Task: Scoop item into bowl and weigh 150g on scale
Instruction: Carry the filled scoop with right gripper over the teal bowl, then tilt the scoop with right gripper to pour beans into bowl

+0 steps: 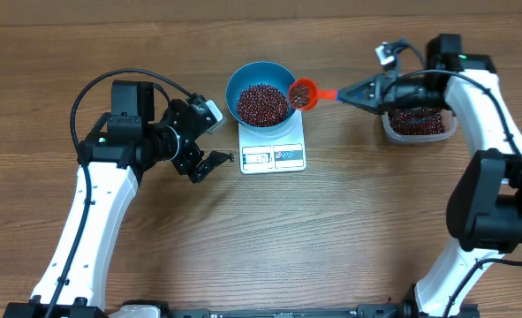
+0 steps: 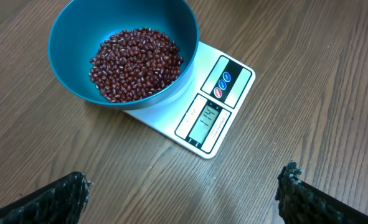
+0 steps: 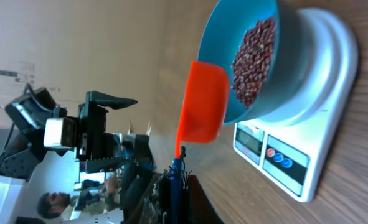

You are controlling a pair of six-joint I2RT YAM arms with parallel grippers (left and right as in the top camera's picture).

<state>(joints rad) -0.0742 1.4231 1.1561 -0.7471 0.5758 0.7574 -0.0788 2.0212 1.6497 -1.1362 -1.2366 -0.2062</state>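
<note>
Overhead, my right claw (image 1: 347, 91) was clamped on the scoop (image 1: 303, 92), cup at the right rim of the bowl (image 1: 234, 81), handle running rightward. The beans (image 1: 261, 104) lay in the bowl, atop the scale (image 1: 274, 157). My left claw (image 1: 213, 137) gaped, left of the bowl, farther off.

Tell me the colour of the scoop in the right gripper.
Bright orange-red scoop; clearest in the right wrist view.

Scale (image 2: 212, 115) readout too blurred to read; its platform mostly hidden under bowl (image 2: 65, 56). Left gripper (image 2: 182, 186) fingers (image 2: 56, 202) cut off at btm edge. Overhead: tub (image 1: 393, 132) partly covered by right gripper (image 1: 342, 92), scoop (image 1: 304, 92) handle end lost btwn its jaws.
</note>
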